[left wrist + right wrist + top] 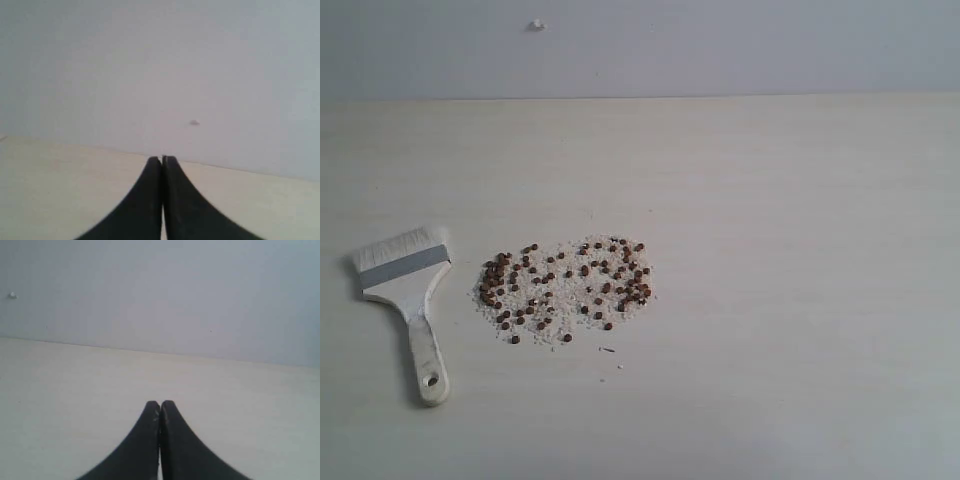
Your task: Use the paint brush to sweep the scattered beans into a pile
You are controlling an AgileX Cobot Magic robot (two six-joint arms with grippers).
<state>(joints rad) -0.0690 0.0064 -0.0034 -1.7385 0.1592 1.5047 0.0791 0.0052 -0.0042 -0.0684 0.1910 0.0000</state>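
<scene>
The left gripper [162, 159] is fully closed on nothing, jaws pressed together over bare desk [800, 330], and the right gripper [160, 404] is likewise shut and empty; neither shows in the exterior view. The paint brush [415, 310] lies flat at the lower left of that frame, bristles toward the top, just left of the beans [565, 290], which spread in a loose oval patch left of centre. Picking up the brush looks like the step in hand: the left gripper should open, descend across the narrow handle below the metal band [405, 268], and clamp squarely so the bristles stay level.
</scene>
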